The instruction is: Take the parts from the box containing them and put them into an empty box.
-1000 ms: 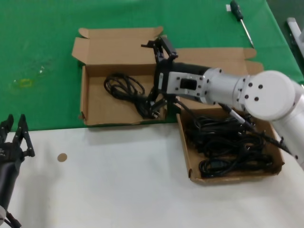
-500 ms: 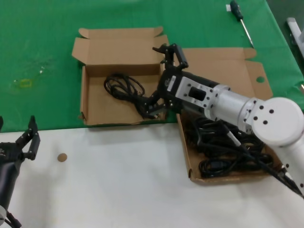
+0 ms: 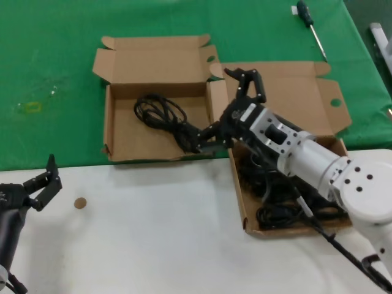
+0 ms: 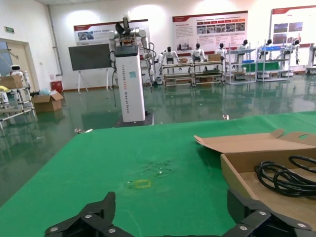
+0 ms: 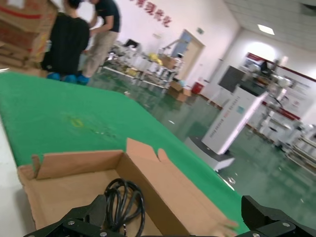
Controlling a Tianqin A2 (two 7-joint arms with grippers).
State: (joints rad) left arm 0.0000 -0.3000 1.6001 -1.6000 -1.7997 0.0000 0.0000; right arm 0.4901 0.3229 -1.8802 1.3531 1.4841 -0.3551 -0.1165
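Head view: the right pincer (image 3: 229, 104) is seen spread wide and empty, over the seam between the smaller box (image 3: 156, 101) and the wider box (image 3: 294, 184). One coiled black cable (image 3: 162, 116) is seen lying inside the smaller box, its plug end near that box's front wall. A heap of cables (image 3: 288, 193) is seen in the wider box, partly hidden by the right arm. The left pincer (image 3: 40, 184) is held wide and empty over the white part of the counter (image 3: 153, 233), well apart from both boxes. A screwdriver (image 3: 309, 24) is noted on the green cloth at the far edge.

Left wrist view: spread fingers (image 4: 86, 222) are recorded; the smaller box (image 4: 256, 148) with its cable (image 4: 286, 175) is seen beyond.

Right wrist view: fingers (image 5: 81, 219) are recorded wide apart; the cable (image 5: 123, 200) lies in the smaller box (image 5: 74, 182) beyond them.
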